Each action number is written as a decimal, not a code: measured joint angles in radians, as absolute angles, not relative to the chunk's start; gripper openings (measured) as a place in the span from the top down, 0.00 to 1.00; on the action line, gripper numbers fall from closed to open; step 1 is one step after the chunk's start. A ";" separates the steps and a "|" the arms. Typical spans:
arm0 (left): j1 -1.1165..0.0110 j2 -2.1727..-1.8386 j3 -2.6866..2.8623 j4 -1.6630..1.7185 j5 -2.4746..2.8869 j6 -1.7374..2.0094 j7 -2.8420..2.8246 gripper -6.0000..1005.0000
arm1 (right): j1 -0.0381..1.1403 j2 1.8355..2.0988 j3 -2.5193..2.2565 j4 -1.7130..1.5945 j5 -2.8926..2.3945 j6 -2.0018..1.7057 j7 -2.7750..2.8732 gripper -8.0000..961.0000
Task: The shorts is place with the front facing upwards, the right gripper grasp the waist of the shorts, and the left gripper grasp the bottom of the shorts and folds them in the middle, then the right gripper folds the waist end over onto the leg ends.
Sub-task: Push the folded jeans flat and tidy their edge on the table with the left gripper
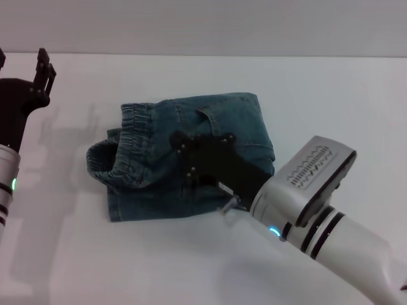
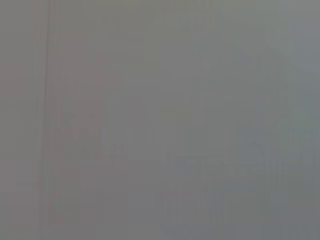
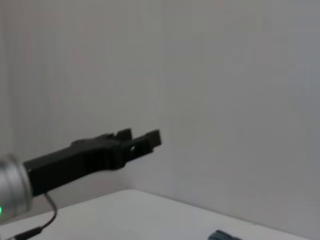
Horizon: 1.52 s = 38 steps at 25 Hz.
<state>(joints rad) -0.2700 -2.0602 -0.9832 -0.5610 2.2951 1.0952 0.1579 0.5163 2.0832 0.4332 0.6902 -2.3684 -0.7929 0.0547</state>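
Denim in a blue-green wash, the long shorts [image 1: 191,162] lie folded into a compact, roughly square bundle in the middle of the white table [image 1: 318,89], which suggests, as a judgement, that both folds of the task are already made or nearly so. The ruched elastic waist [image 1: 137,130] sits on top toward the robot's left side of the bundle, with a rolled loop of fabric bulging out beside it, consistent with the waist end having been carried over onto the legs. The right gripper [image 1: 200,155], a black two-finger claw on a silver-white cylindrical wrist with a small blue light, is directly over the middle of the bundle, low enough to look as if it touches the cloth; its dark fingers merge with the dark denim, and they are nearly pressed together, but whether they are pinching fabric cannot be told. The left gripper [image 1: 43,70], a matching black claw, is raised well apart at the table's left edge, its fingers [image 3: 152,137] standing spread wide around nothing, probably parked clear of the work. The leg hems are hidden under the folded layers, the left wrist view shows only a blank grey field, and the right wrist view catches merely a sliver of denim [image 3: 225,235].
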 joint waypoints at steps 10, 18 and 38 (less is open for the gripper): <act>-0.264 -2.060 -0.977 -0.546 2.300 1.075 0.156 0.27 | 0.551 2.090 0.447 0.576 -2.361 -0.813 0.182 0.99; -0.262 -2.060 -0.974 -0.545 2.300 1.070 0.156 0.27 | 0.561 2.088 0.434 0.530 -2.365 -0.770 0.309 0.99; -0.228 -2.057 -0.950 -0.567 2.375 1.155 0.131 0.27 | 0.462 2.081 0.527 0.692 -2.669 -0.796 0.288 0.99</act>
